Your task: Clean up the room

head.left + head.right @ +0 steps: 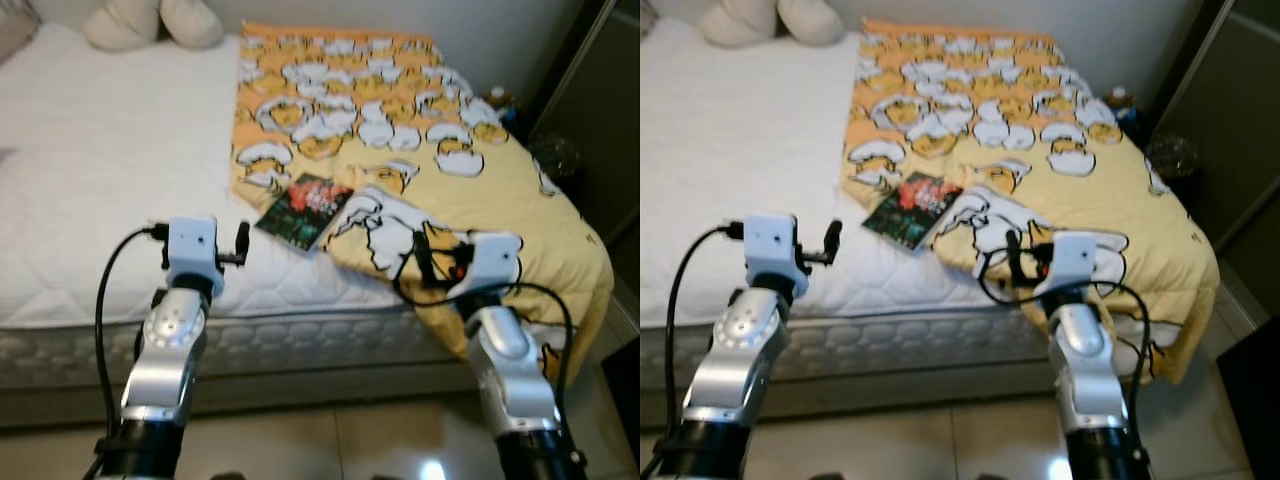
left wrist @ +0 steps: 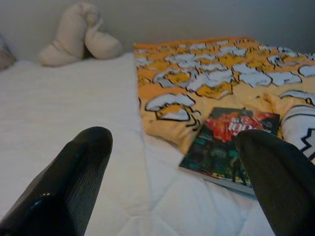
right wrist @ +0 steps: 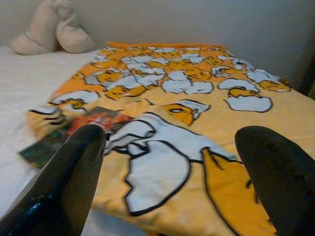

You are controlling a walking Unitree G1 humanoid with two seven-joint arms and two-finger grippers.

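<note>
Yellow blanket (image 1: 420,150) lies partly under the book (image 1: 304,208) at frame centre; both the left gripper (image 2: 172,182) and right gripper (image 3: 172,182) hover spread, empty. Approach underway; next, reach the book.

My right hand (image 3: 170,162) is spread wide, one black finger (image 3: 64,182) on each side of the view. Between them lies the yellow blanket (image 3: 197,98) with its white cartoon prints, a folded edge nearest me. A book (image 3: 74,130) lies beside that edge, on the white bed (image 3: 19,83). A beige plush (image 3: 51,29) sits far back by the wall.
</note>
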